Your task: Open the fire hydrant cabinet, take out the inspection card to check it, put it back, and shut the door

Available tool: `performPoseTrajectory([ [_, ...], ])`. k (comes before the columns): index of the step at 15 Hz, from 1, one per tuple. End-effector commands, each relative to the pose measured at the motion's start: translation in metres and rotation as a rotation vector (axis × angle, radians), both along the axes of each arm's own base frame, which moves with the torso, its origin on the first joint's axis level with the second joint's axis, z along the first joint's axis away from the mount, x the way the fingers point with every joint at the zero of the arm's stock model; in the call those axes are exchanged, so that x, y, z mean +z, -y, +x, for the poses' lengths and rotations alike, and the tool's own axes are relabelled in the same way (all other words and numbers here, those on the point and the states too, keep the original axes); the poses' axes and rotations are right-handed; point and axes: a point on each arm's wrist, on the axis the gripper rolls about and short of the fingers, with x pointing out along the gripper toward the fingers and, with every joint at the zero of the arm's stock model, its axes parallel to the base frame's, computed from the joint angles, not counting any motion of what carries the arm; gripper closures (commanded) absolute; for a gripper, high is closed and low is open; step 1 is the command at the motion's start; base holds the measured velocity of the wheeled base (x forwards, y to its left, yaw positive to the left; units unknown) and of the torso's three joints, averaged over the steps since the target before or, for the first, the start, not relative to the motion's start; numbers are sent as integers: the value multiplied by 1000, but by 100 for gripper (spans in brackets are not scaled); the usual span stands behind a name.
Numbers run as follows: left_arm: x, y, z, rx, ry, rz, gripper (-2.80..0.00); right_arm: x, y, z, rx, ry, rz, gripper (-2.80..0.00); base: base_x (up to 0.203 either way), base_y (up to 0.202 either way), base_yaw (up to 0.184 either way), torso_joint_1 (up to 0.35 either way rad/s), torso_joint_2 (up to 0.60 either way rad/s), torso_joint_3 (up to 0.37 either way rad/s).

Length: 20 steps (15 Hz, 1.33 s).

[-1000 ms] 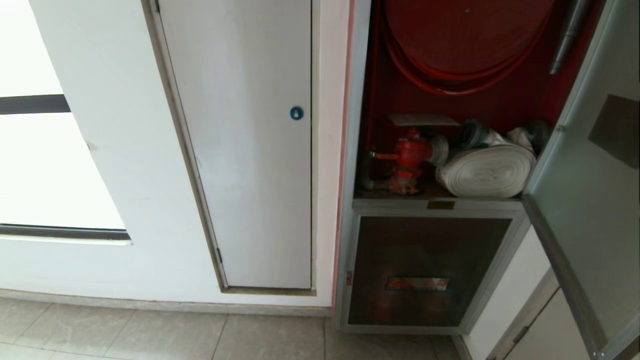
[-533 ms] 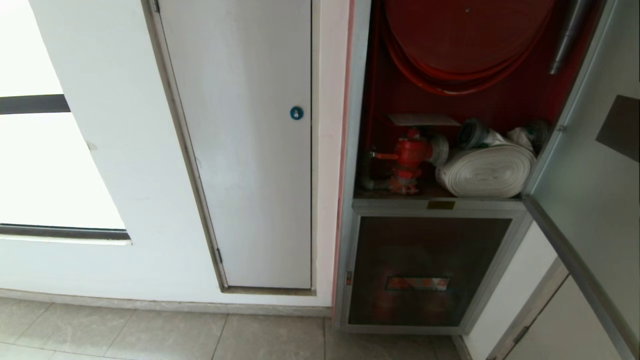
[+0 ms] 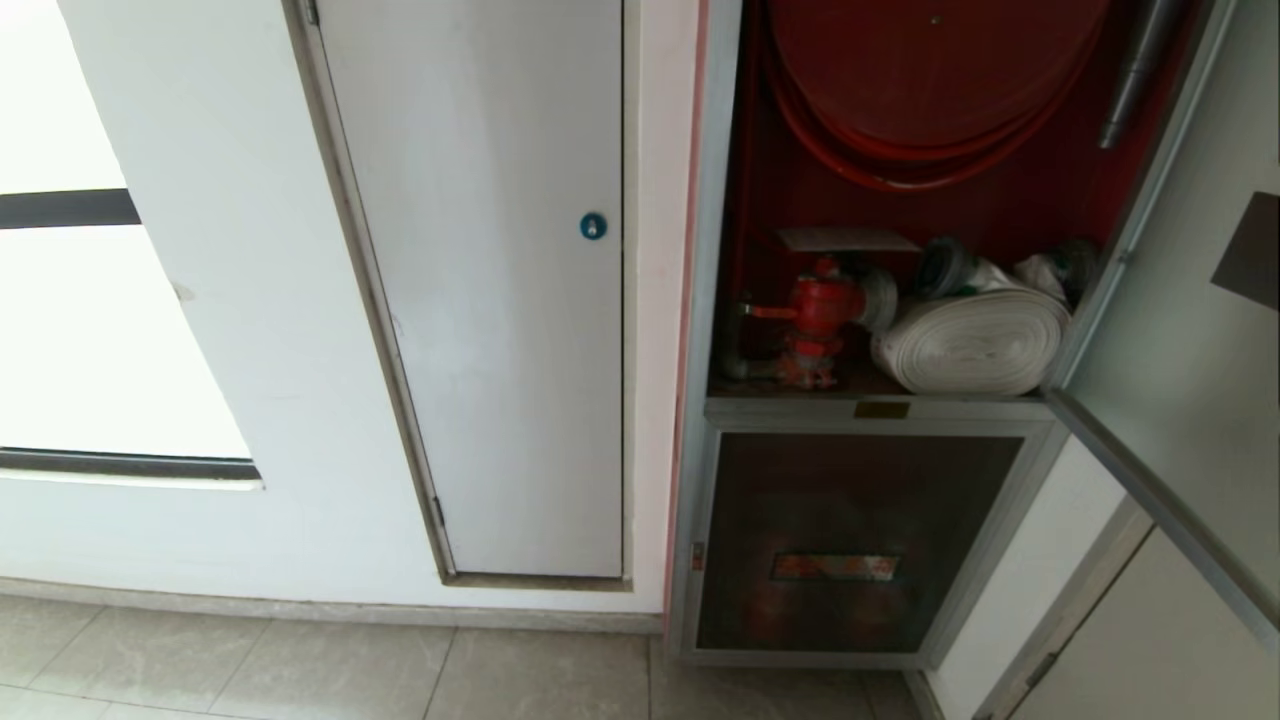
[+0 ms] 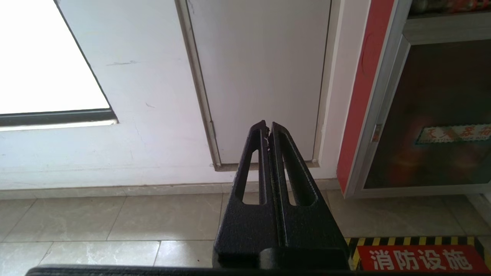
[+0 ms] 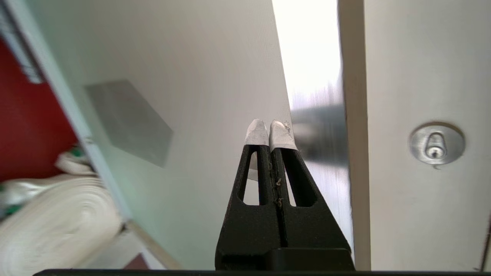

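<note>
The right gripper (image 5: pixel 270 130) is out of the head view; its wrist view shows it raised beside the swung-out door (image 5: pixel 199 76), white-capped tips pointing at the door's far edge, jaws pressed together on nothing. The left gripper (image 4: pixel 267 128) hangs low, aimed at the foot of the white panel door (image 4: pixel 261 69) above the floor tiles (image 4: pixel 115 218), jaws likewise together and empty.

The fire hydrant cabinet (image 3: pixel 710 200) stands open. Inside, the red hose reel (image 3: pixel 930 70) fills the top, and on the shelf below the red valve (image 3: pixel 820 305) sits just beside the white rolled hose (image 3: pixel 975 340). The inspection card (image 3: pixel 845 238) lies flat above the valve, inside the cabinet, untouched. The door (image 3: pixel 1180 350) juts toward the robot on the right, its lower frame edge cutting diagonally across the corner of the head view; the opening in front of the shelf is unobstructed. The lower dark glass panel (image 3: pixel 850 540) is shut.

Compared with a second ago, the door has swung wider: its lower edge and the dark back of its sticker (image 3: pixel 1250 250) have shifted toward the right border, while everything else stands as it did.
</note>
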Motion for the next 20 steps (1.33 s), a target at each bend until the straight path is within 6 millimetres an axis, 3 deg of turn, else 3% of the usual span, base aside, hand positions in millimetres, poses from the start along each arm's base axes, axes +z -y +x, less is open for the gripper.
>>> performPoseTrajectory([
  [1,-3,0,1,-1,-12,1,0,-8,19,1,-39,-35,24,0,0,0,0,0,0,0],
  [7,-3,0,1,0,-12,1,0,-12,39,0,-61,-48,39,0,0,0,0,0,0,0],
  [12,-3,0,1,0,-12,1,0,-15,34,-3,-36,-60,43,0,0,0,0,0,0,0],
  [16,-3,0,1,0,-12,1,0,-12,16,-4,68,-77,40,0,0,0,0,0,0,0],
  [20,-3,0,1,0,-12,1,0,0,-16,1,220,-51,0,0,0,0,0,0,0,0],
])
